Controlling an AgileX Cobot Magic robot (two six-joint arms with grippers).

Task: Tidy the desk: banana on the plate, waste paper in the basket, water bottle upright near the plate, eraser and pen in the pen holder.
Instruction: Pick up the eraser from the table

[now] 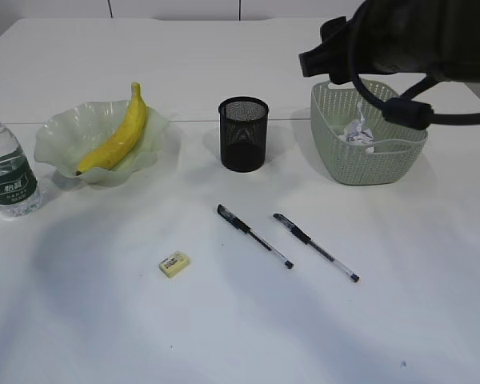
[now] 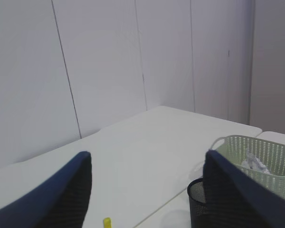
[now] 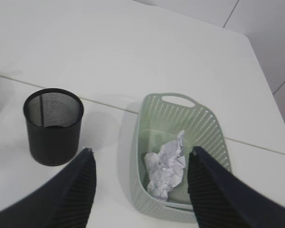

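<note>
At far left on the white worktop (image 1: 104, 320), water bottle (image 1: 8, 172) upright, just beside the plate (image 1: 60, 140). Banana (image 1: 116, 140) lying in that wavy green plate. Further right and nearer the front, yellow eraser (image 1: 174, 263) flat on the worktop, well apart from everything else. Behind it at centre, black mesh pen holder (image 1: 243, 134), upright. In front of the holder, two pens side by side, left pen (image 1: 254, 235) and right pen (image 1: 315, 247), both slanting down to the right, not touching. At right, green basket (image 1: 366, 132) with crumpled waste paper (image 3: 165, 164) inside.

Left hand (image 2: 147, 190) raised, fingers apart, nothing between them; pen holder and basket low at its right, banana tip just visible below. Right hand (image 3: 140, 190) above the basket, fingers apart and gripping nothing, waste paper directly beneath the gap, pen holder to its left.
</note>
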